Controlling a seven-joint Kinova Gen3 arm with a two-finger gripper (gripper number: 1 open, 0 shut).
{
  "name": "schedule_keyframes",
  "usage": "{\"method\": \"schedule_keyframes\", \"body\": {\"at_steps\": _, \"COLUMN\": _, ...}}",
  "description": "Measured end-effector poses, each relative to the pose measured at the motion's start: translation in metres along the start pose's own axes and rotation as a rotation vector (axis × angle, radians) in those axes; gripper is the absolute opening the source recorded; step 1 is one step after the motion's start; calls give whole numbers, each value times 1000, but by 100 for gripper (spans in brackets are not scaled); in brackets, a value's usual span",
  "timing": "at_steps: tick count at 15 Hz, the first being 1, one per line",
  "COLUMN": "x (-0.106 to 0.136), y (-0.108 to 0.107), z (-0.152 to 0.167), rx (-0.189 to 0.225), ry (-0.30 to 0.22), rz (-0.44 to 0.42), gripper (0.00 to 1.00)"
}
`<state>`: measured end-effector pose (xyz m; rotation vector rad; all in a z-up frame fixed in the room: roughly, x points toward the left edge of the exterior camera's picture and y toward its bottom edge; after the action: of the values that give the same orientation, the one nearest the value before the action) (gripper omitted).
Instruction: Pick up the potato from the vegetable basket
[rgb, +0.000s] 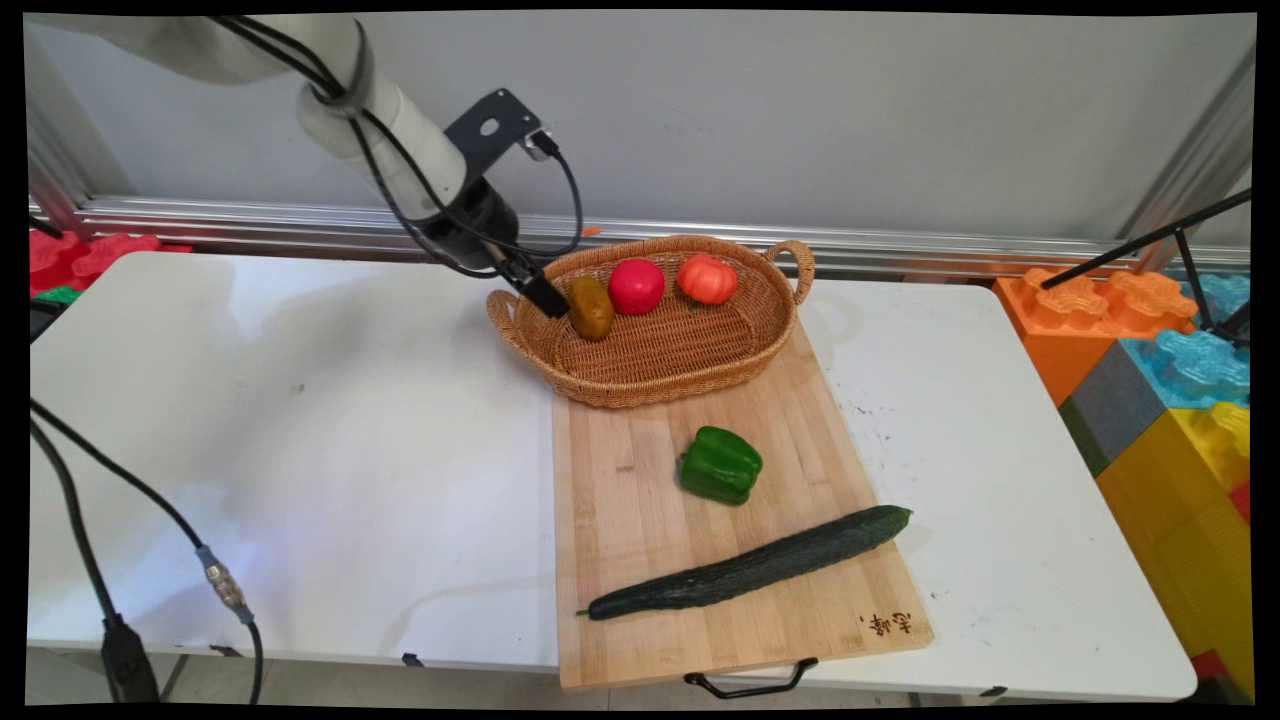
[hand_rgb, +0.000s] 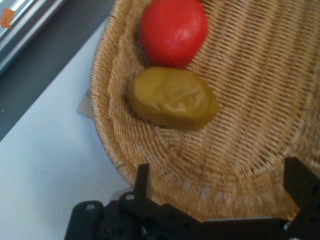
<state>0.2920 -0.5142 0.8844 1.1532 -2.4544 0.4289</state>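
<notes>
Gripper (hand_rgb: 215, 195), jaws spread & holding nothing, hangs over the wicker basket's (rgb: 655, 375) left rim nearest the potato (rgb: 591, 307), w/ red apple (rgb: 636, 286) & tomato (rgb: 707, 278) also inside; green pepper (rgb: 720, 465) & cucumber (rgb: 750, 565) lie on cutting board (rgb: 640, 630).

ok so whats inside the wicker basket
Inside the basket: a brown potato, a red apple and an orange tomato. Nothing looks hidden beneath them.

Potato (rgb: 591, 307), apple (rgb: 636, 286), tomato (rgb: 707, 278) in basket (rgb: 690, 375); pepper (rgb: 720, 465), cucumber (rgb: 752, 565) on board (rgb: 620, 500).
</notes>
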Motion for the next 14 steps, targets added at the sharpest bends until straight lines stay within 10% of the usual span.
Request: {"method": "schedule_keyframes", "body": {"at_steps": 14, "x": 6, "y": 18, "z": 85, "rx": 79, "ry": 47, "rz": -228, "gripper": 100}}
